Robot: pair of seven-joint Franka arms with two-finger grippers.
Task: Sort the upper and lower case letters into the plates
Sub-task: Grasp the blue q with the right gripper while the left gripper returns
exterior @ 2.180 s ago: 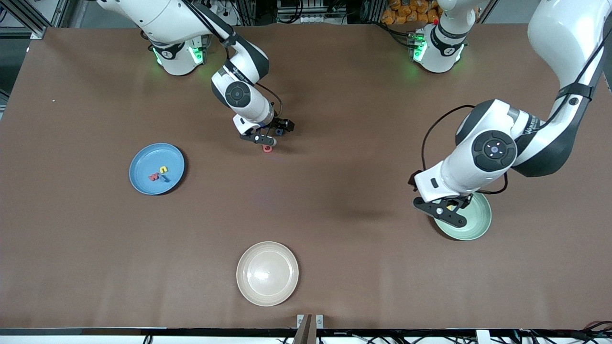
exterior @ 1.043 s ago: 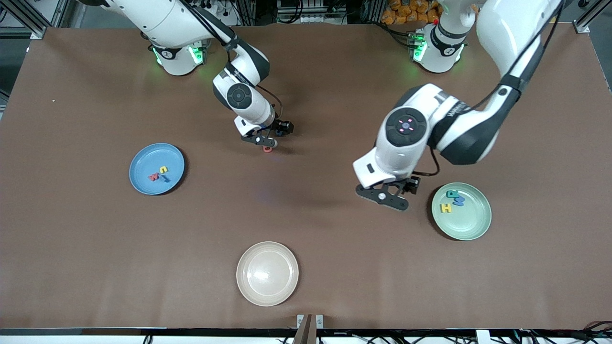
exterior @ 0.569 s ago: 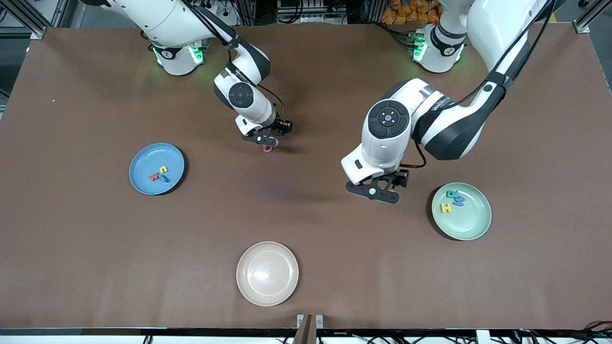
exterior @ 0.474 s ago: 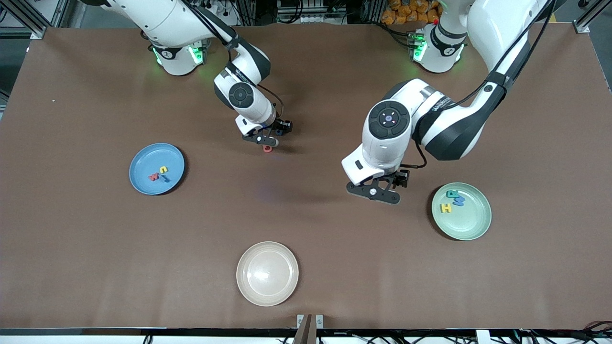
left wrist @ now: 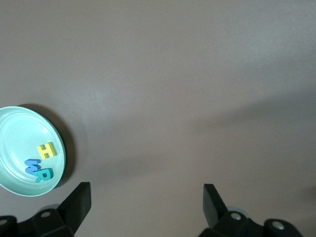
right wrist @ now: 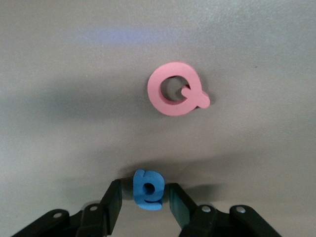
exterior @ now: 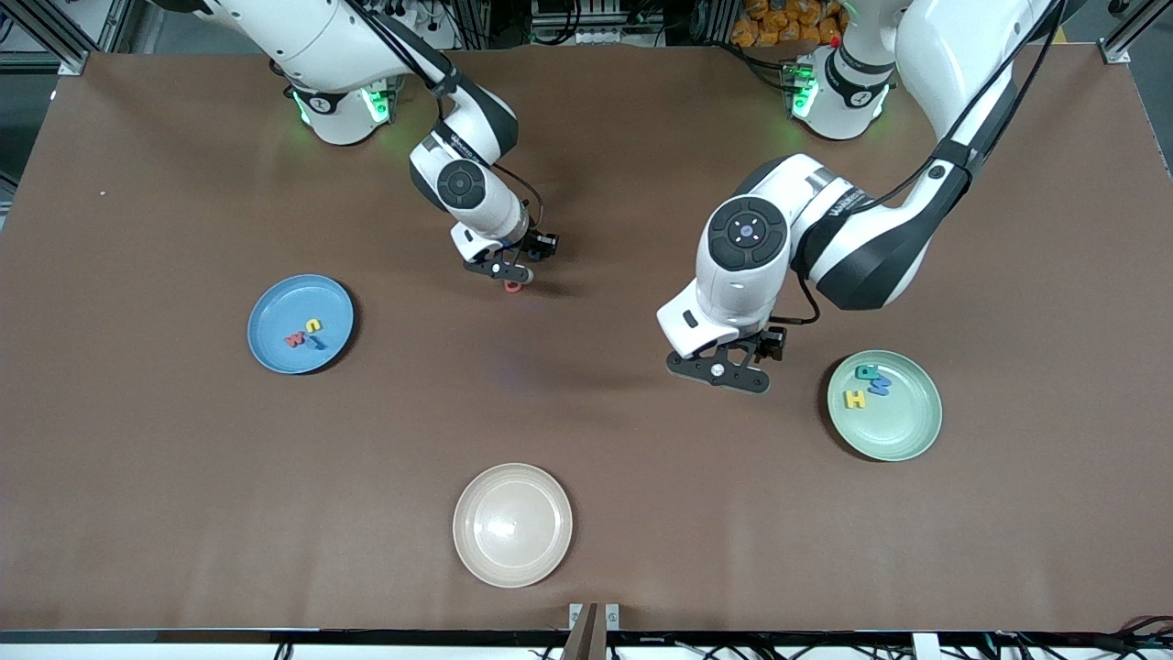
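My right gripper [right wrist: 145, 191] is low on the table near the middle, open, its fingers a little apart from either side of an upright blue letter [right wrist: 148, 190]. A pink-red letter [right wrist: 175, 95] lies flat just beside it [exterior: 513, 286]. The blue plate [exterior: 275, 312] holds a red, a yellow [exterior: 313, 324] and a blue letter. The mint plate [exterior: 907, 431] holds a yellow H [left wrist: 46, 150], a blue W [left wrist: 32, 167] and a teal R [left wrist: 44, 175]. My left gripper [exterior: 724, 374] hangs open and empty over bare table beside the mint plate.
A cream-beige plate [exterior: 512, 524] with nothing on it sits near the table's front edge, nearer the front camera than everything else. Brown table surface spreads between the three plates.
My left arm swung away from the mint plate toward the table's middle and has slowed there. My right gripper's fingers have narrowed around the blue letter.
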